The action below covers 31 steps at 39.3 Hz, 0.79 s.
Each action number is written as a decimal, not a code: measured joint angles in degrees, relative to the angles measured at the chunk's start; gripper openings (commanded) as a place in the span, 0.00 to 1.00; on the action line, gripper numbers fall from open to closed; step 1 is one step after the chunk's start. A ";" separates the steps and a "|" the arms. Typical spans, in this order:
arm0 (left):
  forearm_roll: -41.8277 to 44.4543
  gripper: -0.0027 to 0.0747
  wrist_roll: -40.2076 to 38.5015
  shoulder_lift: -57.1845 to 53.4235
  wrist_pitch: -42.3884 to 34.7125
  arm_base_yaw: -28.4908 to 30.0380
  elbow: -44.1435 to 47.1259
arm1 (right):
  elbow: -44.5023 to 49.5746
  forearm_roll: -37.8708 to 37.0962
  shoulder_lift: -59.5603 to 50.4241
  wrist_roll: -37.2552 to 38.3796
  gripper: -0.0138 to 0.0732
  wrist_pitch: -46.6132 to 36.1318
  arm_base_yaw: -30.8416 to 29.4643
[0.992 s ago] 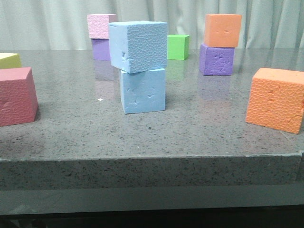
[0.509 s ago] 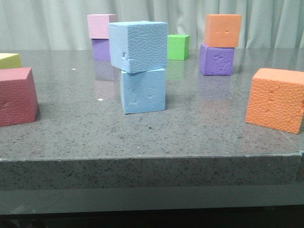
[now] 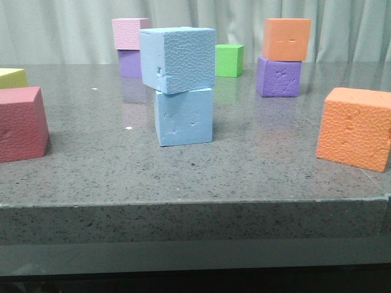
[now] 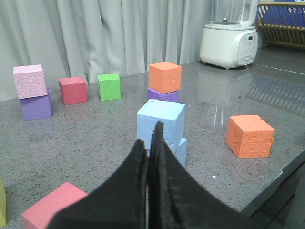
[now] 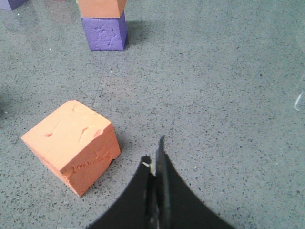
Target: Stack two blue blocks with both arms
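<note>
1. Sky-blue foam makes up the stack we see on the grey stone table (image 3: pixel 256 177): the pebbly blue block (image 3: pixel 178 58) sits on the smooth blue block (image 3: pixel 183 116), turned a little so its corners overhang.
2. We see the left gripper (image 4: pixel 151 143) with its two black fingers pressed together, holding nothing; the stack stands just beyond its tips, apart from them.
3. We find the right gripper (image 5: pixel 155 164) likewise closed and empty, above bare table.
4. Near the right gripper's tips, off to one side, lies a tilted orange cube (image 5: pixel 71 143); well beyond them an orange cube on a purple cube (image 5: pixel 104 32).
5. Past the left gripper's tips, behind the stack, stand a green cube (image 4: pixel 109 86) and a pink cube (image 4: pixel 30 81) on purple.
</note>
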 measured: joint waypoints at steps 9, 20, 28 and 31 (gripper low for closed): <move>0.00 0.01 0.00 0.00 0.00 0.00 0.00 | 0.00 0.00 0.00 0.00 0.08 0.00 0.00; 0.00 0.01 0.00 0.00 0.12 0.00 0.00 | 0.00 0.00 0.00 0.00 0.08 0.00 0.00; 3.09 0.01 -5.08 0.00 -1.80 0.00 2.47 | 0.00 0.00 0.00 0.00 0.08 0.00 0.00; 5.76 0.01 -8.25 -0.38 -2.75 0.00 4.10 | 0.00 0.00 0.00 0.00 0.08 0.00 0.00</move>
